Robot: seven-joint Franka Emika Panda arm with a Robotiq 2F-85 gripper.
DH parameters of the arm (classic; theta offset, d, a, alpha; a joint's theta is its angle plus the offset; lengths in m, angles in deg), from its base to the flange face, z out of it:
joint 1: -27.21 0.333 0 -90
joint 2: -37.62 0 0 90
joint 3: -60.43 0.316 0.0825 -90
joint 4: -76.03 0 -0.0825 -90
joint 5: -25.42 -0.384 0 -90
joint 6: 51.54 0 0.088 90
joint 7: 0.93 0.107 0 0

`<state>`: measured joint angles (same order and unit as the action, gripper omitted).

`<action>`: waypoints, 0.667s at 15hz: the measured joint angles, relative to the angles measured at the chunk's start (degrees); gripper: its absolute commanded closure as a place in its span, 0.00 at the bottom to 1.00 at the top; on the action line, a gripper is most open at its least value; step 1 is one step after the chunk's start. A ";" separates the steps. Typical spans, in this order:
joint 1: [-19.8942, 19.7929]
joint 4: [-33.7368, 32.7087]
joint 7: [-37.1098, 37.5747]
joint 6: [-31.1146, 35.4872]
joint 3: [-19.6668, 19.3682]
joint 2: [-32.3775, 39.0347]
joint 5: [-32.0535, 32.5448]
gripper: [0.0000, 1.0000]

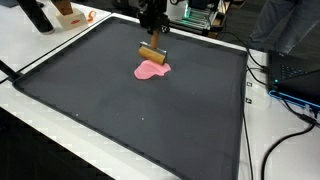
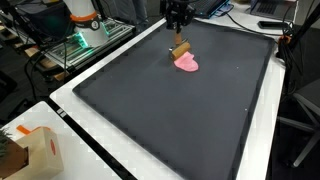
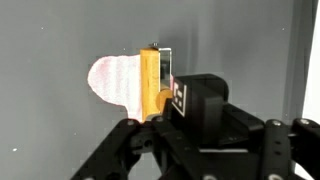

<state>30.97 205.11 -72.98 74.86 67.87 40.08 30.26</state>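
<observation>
A tan wooden roller (image 3: 150, 78) with a grey piece along one side sticks out from my gripper (image 3: 160, 102), which is shut on its near end. In both exterior views the roller (image 1: 150, 53) (image 2: 181, 49) hangs tilted under the gripper (image 1: 152, 40) (image 2: 179, 37), at the far part of the black mat (image 1: 130, 120) (image 2: 200, 120). A flat pink piece (image 1: 152, 70) (image 2: 187, 63) (image 3: 110, 80) lies on the mat right beneath and beside the roller. Whether the roller touches it I cannot tell. The fingertips themselves are hidden by the gripper body in the wrist view.
The mat has a raised dark border on a white table (image 1: 40, 135). Cables and a dark device (image 1: 295, 80) lie by one side. A cardboard box (image 2: 35, 150) stands at a table corner. An orange and white object (image 1: 72, 14) and equipment with green light (image 2: 85, 38) sit beyond the mat.
</observation>
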 measured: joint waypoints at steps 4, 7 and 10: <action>0.00 0.31 0.02 -0.03 -0.46 -2.97 -0.17 0.75; 0.03 0.30 1.37 -0.05 -0.60 -5.21 -0.37 0.75; 0.40 0.11 4.44 -0.38 -0.59 -8.11 -1.16 0.50</action>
<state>31.38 205.22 -68.54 74.48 67.28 31.97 29.10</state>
